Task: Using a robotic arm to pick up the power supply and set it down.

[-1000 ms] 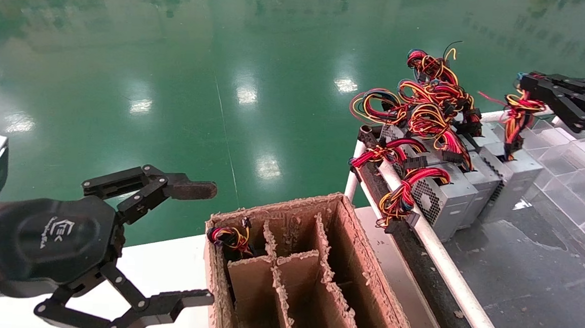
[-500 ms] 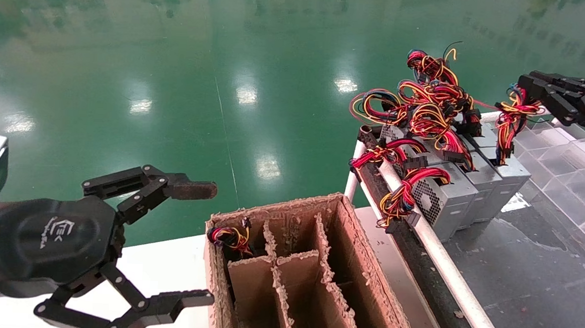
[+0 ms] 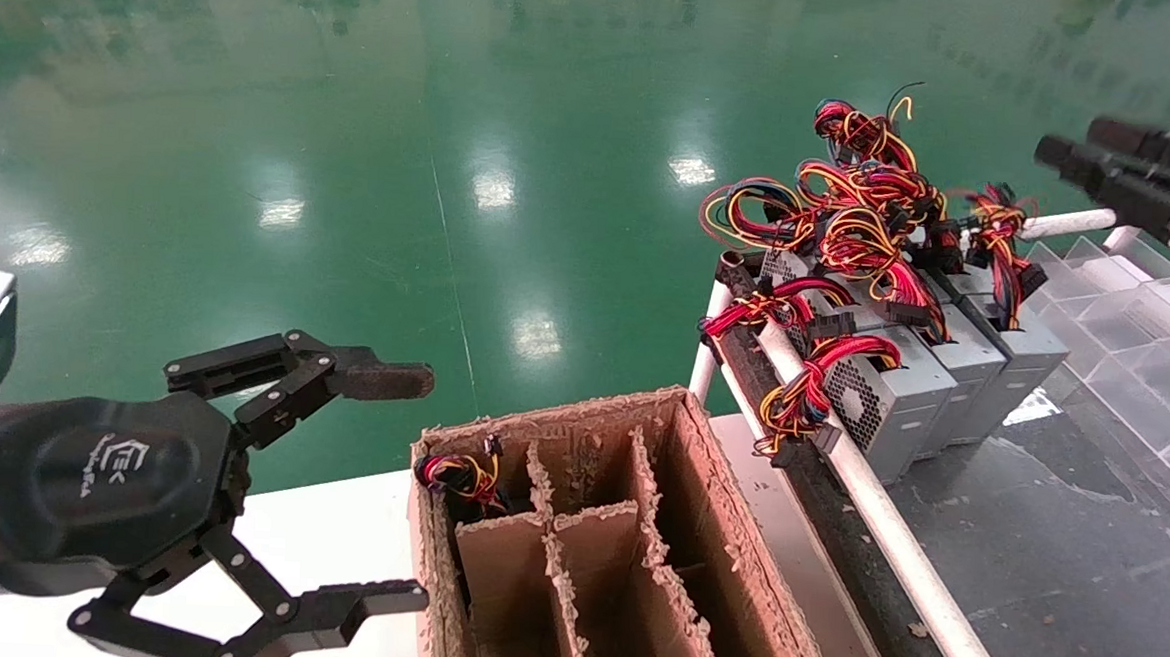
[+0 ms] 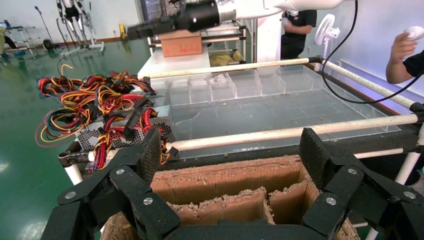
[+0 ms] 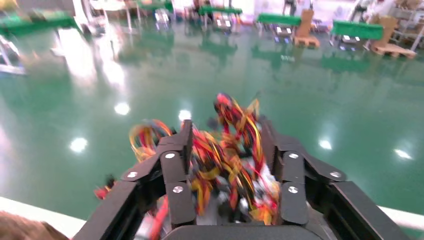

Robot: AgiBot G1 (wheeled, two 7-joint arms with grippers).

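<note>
Here, my right gripper (image 3: 1065, 158) hovers empty, jaws narrowly parted, above the power supply (image 3: 1012, 356) set down at the conveyor's far edge; left gripper (image 3: 392, 484) idles wide.

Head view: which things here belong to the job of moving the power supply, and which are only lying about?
Job in hand: right gripper, open, near the row; power supply at the row's right end; its wire bundle.

Lying about: other power supplies; divided cardboard box; clear trays; left gripper, open, idle.
</note>
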